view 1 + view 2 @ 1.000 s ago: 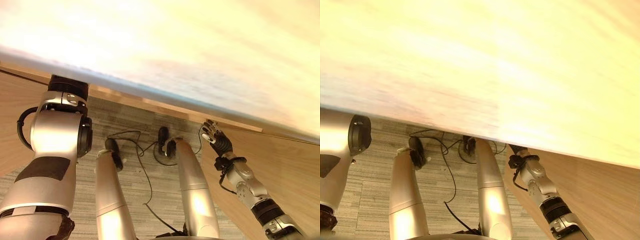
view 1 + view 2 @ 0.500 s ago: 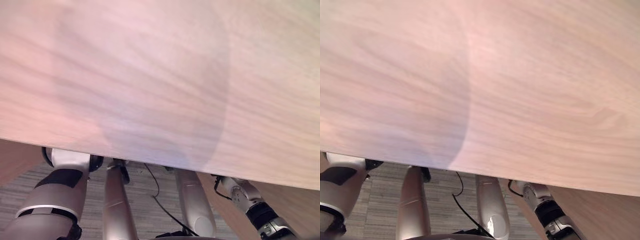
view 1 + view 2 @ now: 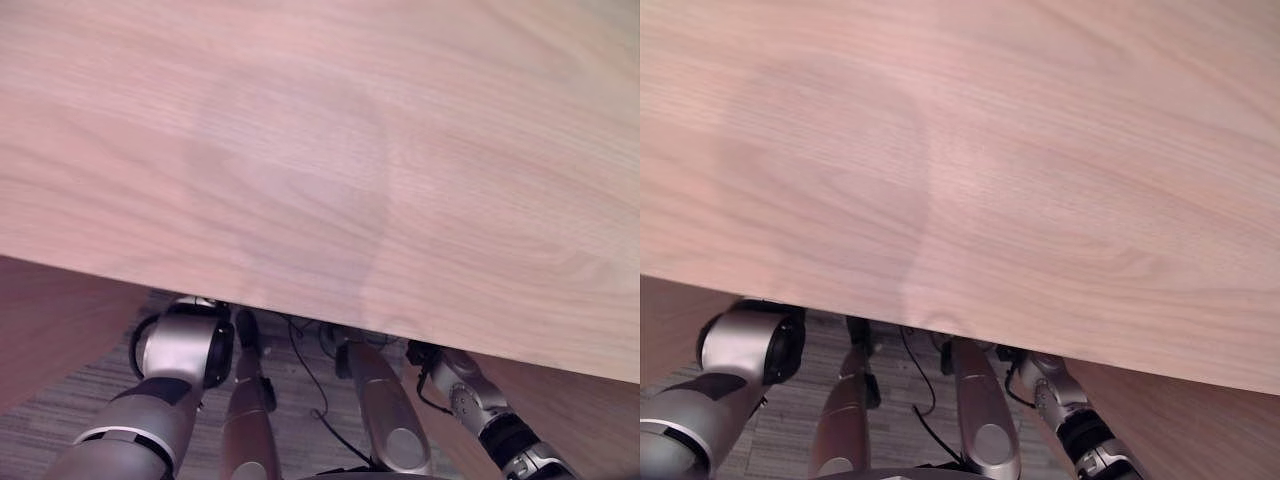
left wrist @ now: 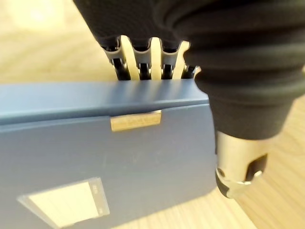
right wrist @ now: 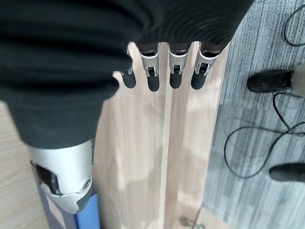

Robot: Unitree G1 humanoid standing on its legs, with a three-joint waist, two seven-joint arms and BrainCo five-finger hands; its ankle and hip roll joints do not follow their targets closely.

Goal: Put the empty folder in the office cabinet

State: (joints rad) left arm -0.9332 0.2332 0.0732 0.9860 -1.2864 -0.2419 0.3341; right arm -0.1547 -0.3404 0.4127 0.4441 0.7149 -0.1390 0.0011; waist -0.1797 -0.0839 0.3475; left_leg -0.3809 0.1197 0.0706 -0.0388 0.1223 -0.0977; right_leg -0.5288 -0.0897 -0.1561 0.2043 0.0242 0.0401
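A blue folder [image 4: 105, 162] is at the open left robot hand [image 4: 238, 81], fingers [image 4: 143, 62] behind it, thumb in front; right robot hand [image 5: 62, 90] open beside the desk [image 5: 152, 143].

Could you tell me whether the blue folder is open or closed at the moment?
Closed: in the left wrist view the blue folder shows one flat cover, with the left hand fingers hidden behind its top edge.

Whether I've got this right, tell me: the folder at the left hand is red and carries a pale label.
Not quite. The folder at the left hand is blue, not red, as the left wrist view shows. It does carry a pale label.
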